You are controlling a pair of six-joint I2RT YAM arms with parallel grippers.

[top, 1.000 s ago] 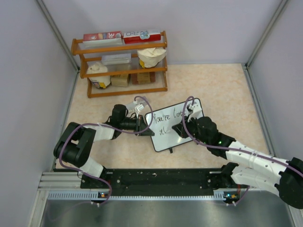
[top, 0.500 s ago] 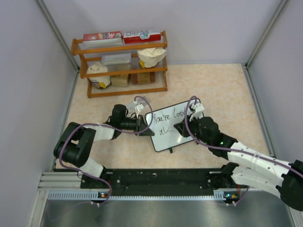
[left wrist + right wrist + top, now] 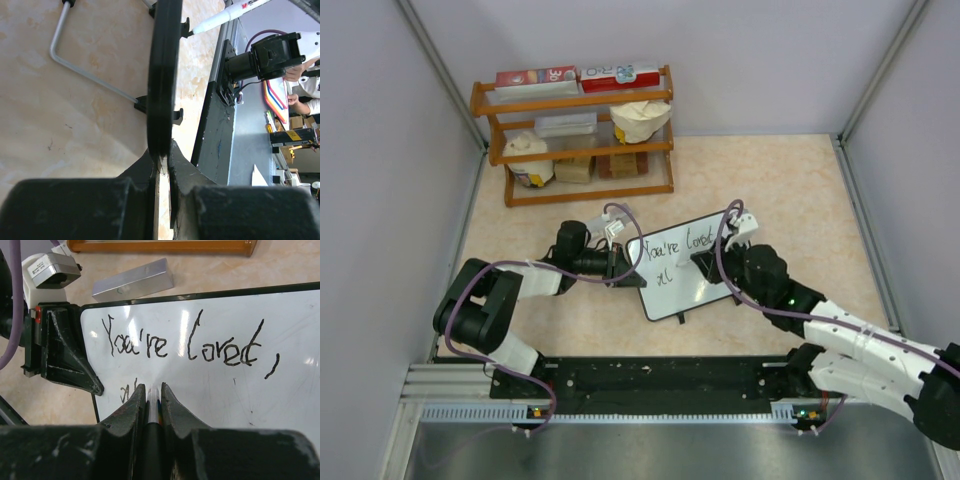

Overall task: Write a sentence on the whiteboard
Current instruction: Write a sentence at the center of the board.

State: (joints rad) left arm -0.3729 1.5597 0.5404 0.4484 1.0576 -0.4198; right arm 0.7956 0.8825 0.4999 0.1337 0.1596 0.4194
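Observation:
The whiteboard [image 3: 712, 280] stands tilted at mid-table. Its first line reads "You're loved," [image 3: 185, 345], and a second line starts with "al" [image 3: 126, 390]. My left gripper [image 3: 628, 266] is shut on the board's left frame edge, which shows edge-on in the left wrist view [image 3: 162, 75] with the gripper [image 3: 165, 152] clamped on it. My right gripper [image 3: 708, 266] is shut on a marker [image 3: 153, 407]. The marker tip hovers over the board just right of "al". The marker also shows in the left wrist view [image 3: 225, 15].
A wooden shelf rack [image 3: 575, 130] with boxes and bags stands at the back left. A silver metal bar [image 3: 132, 280] lies behind the board. The board's wire stand leg [image 3: 85, 70] rests on the table. Enclosure walls stand at the back, left and right, and a black rail [image 3: 650, 380] runs along the near edge.
My right gripper has moved slightly right and away across the board with the marker. The left gripper and the board have stayed still.

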